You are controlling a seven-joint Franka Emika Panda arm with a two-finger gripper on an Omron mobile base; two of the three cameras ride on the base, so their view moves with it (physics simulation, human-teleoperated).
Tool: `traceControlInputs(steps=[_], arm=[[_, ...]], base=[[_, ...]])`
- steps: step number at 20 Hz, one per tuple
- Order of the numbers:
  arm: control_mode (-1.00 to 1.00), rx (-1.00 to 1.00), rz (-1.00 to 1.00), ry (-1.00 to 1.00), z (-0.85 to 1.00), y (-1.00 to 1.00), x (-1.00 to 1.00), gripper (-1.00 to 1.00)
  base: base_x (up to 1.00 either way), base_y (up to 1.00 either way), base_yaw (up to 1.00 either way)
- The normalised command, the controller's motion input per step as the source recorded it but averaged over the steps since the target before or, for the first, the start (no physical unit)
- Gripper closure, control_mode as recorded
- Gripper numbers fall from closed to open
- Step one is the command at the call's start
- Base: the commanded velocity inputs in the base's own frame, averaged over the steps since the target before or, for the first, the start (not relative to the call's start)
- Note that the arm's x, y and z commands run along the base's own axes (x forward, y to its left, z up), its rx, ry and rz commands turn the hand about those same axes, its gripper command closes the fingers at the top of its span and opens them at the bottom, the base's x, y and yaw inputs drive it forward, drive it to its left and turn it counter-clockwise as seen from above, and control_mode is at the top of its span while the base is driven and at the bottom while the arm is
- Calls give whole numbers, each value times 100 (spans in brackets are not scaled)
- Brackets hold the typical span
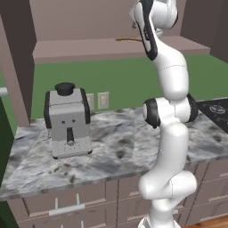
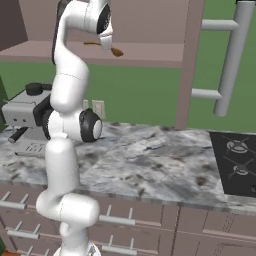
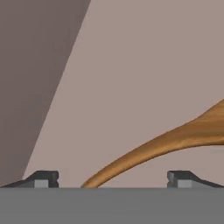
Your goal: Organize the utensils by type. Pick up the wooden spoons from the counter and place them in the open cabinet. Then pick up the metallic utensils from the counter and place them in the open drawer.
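Observation:
An orange-brown wooden spoon lies on the shelf of the open cabinet above the counter. Its thin handle points left along the shelf. My arm reaches up to the shelf. In the hand view my gripper stands open, its dark fingertips wide apart on either side of the spoon's handle and not touching it. The spoon rests on the shelf floor on its own. The metallic utensils and the open drawer are out of view.
A grey coffee machine stands on the counter's left part. A black stove top lies at the right end. The open cabinet door with its long grey handle hangs at the right. Closed drawer fronts run below the counter.

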Motion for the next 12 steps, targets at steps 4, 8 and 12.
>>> traceControlInputs(steps=[4,8,12], arm=[[-100,0,5,-42,-96,26,-48,-100],[-100,1,9,-48,-100,19,-88,-100],[-100,18,6,-78,-100,-1,-97,-100]], base=[[0,0,0],[0,0,0],[0,0,0]])
